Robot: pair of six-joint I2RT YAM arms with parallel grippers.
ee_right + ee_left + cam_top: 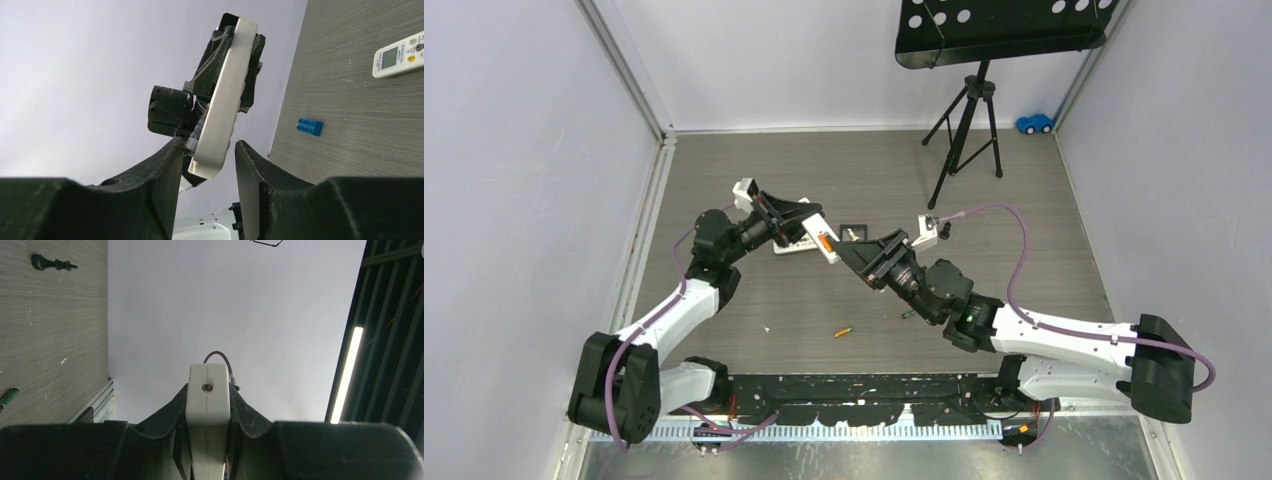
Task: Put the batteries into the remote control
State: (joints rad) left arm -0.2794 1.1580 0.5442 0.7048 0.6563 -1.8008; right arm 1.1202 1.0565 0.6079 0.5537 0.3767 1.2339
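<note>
Pale lilac walls [524,150], grey woodgrain surface [844,165], black music stand [999,35], ceiling strip light [347,375]

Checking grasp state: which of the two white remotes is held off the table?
The long slim white remote, clamped in the left gripper; the shorter white remote with a display lies flat on the grey table.

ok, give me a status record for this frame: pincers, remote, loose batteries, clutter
left pincer: shut on remote control, held off the table
right pincer: open, fingers either side of the remote's free end, gaps showing
loose batteries: orange battery on the table in front of the arms; green battery lying on the table
clutter: shorter white remote, blue brick, both on the table
</note>
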